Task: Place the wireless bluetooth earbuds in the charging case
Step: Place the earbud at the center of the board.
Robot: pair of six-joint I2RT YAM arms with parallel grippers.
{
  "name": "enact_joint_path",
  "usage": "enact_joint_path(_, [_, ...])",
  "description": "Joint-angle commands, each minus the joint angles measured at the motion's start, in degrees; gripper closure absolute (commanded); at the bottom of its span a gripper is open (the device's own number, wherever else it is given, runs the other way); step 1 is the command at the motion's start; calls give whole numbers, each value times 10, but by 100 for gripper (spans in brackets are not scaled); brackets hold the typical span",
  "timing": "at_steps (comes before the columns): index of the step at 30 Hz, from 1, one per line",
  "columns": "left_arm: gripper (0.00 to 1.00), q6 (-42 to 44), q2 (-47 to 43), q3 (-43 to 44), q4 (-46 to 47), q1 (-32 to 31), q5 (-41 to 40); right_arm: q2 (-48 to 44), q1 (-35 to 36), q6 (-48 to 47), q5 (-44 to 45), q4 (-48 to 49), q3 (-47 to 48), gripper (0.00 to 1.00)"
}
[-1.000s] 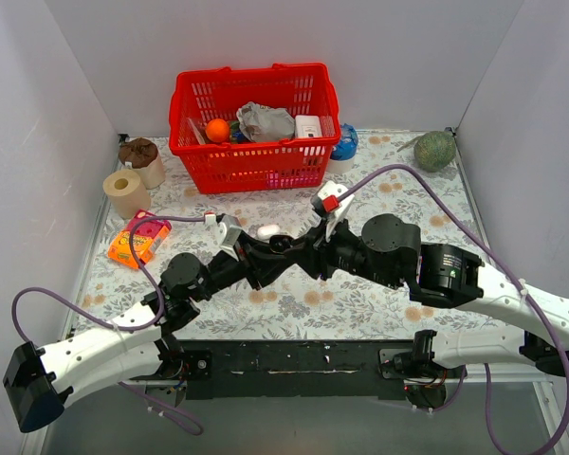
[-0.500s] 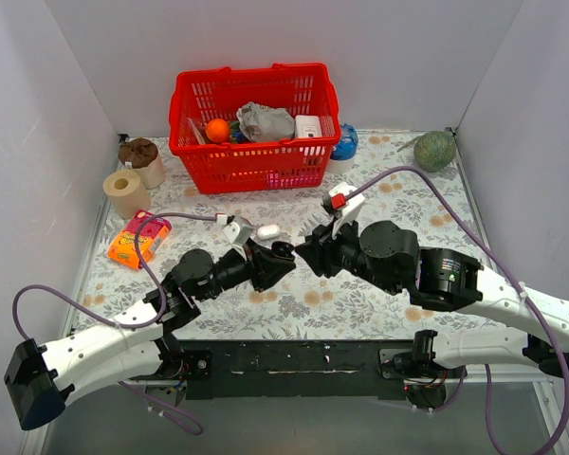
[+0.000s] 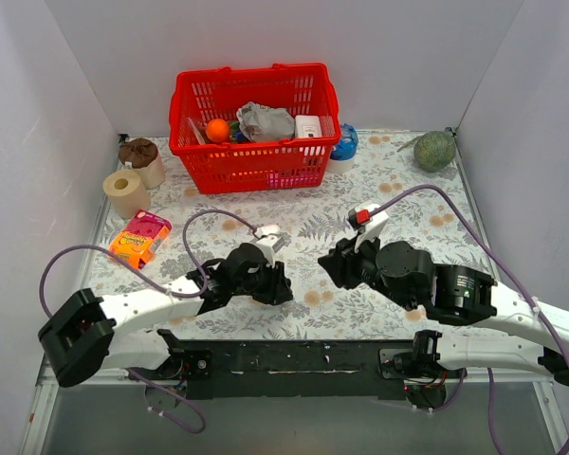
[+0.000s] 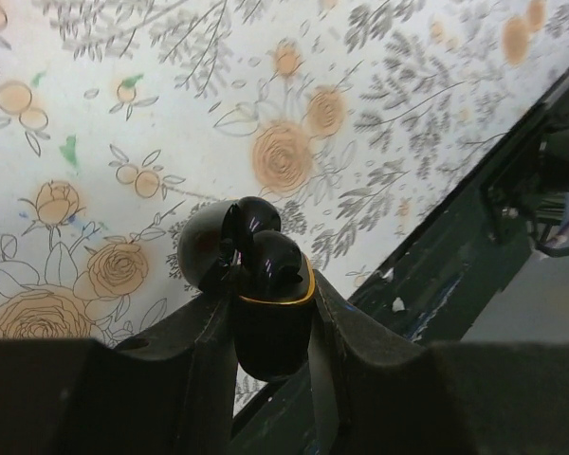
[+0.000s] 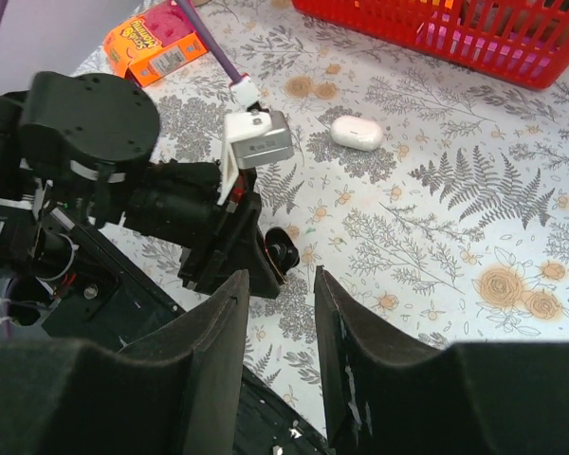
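The worktop (image 3: 303,204) is white, printed with orange roses and grey ferns. The charging case (image 4: 270,322) is glossy black with a thin yellow-orange seam. The basket (image 3: 251,166) is red, the snack box (image 3: 139,237) orange and pink, the pill-shaped case (image 5: 356,133) white.

The charging case (image 4: 270,313) is glossy black plastic, smooth enough to carry bright highlights, with a thin yellow-gold line along its seam. The left pincer (image 4: 270,284) around it is matt black and faintly grainy, and the right pincer (image 5: 280,280) has the same dull black finish. The surface (image 4: 408,76) wears a pale, matt covering with a floral print; cloth or paper, I cannot tell. The white pill-shaped case (image 5: 357,133) is smooth plastic with a soft sheen. The basket (image 3: 251,169) is red moulded plastic lattice, slightly shiny. The orange box (image 5: 156,45) looks like printed card. The roll (image 3: 125,192) is dull paper. The arm shells (image 3: 152,303) are smooth white plastic, and the cables (image 5: 209,40) have smooth purple jackets.
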Motion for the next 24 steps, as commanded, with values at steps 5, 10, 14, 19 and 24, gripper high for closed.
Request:
enact_joint_path(5, [100,0,187,119,-122,28,36,-25,1,22,-6,38,-33,59])
enact_joint_path(10, [100,15,320,236,-246,46,83,-32,2,27,-25,48,-54,58])
enact_joint_path(14, [100,41,364,341,-358,50,81,-42,1,30,-30,52,-63,58])
enact_joint_path(19, [100,44,335,385,-397,56,47,-54,1,31,-25,57,-78,58])
enact_joint_path(24, [100,29,294,336,-364,63,35,-61,1,30,-3,44,-87,57])
